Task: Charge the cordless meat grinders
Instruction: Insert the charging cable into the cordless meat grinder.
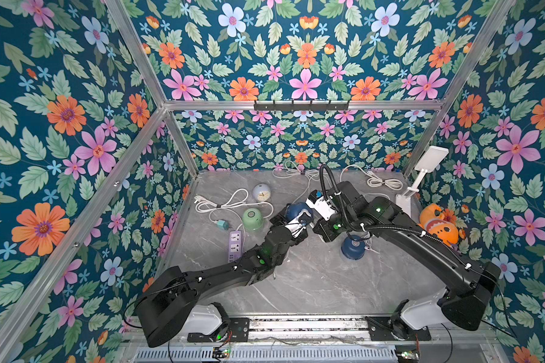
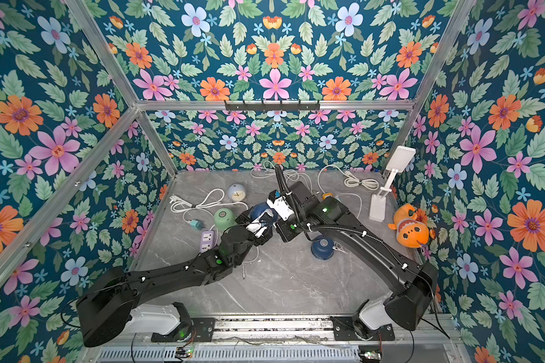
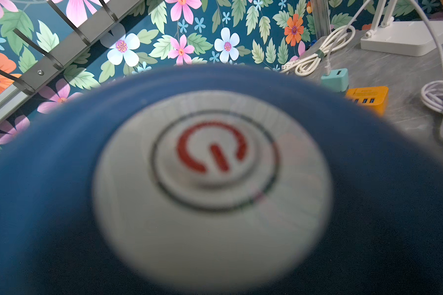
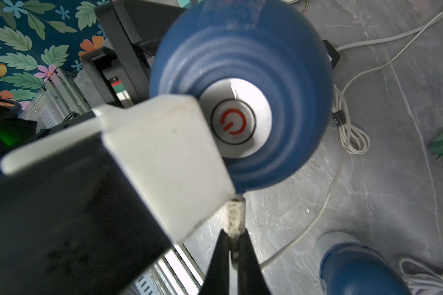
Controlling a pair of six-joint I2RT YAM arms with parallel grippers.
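1 navy meat grinder (image 1: 296, 209) clamped in left gripper (image 1: 292, 217), right gripper (image 4: 234, 238) pinched on white plug (image 4: 235, 215) at its edge, mint green grinder (image 1: 251, 217), 2nd navy grinder (image 1: 353, 248) standing apart

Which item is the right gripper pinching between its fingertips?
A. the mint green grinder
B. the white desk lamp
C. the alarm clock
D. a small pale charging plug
D: in the right wrist view the right gripper is closed on a small pale plug, whose tip points toward the navy blue grinder.
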